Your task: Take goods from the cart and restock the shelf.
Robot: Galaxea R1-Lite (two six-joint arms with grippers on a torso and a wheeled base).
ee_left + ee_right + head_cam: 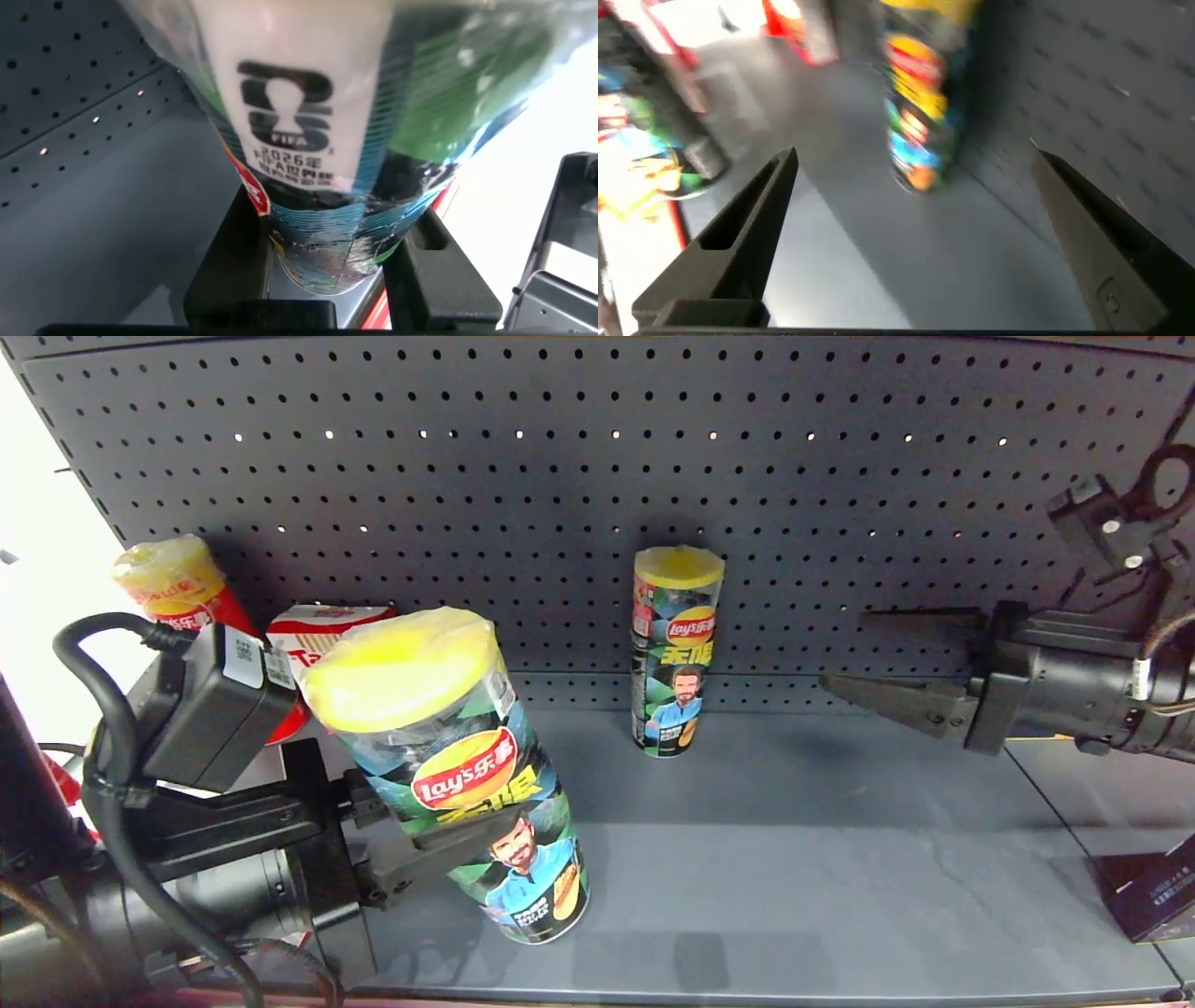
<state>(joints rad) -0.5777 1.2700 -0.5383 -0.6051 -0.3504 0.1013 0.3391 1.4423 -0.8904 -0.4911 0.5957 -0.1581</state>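
My left gripper [453,826] is shut on a chips can [457,775] with a yellow lid and green-blue print. The can leans left, its bottom low over the front left of the grey shelf [794,877]; I cannot tell if it touches. In the left wrist view the can [318,140] sits between the two black fingers [234,271] of that gripper [336,275]. A second, matching can [674,653] stands upright against the pegboard. My right gripper [845,651] hangs open to its right, apart from it. The right wrist view shows that can [920,103] beyond the open gripper [913,154].
A red can with a yellow lid [173,579] and a red-and-white packet [322,625] stand at the back left, behind my left arm. A dark box [1158,887] lies at the right edge. The pegboard wall [560,476] closes the back. The shelf's middle and right are bare.
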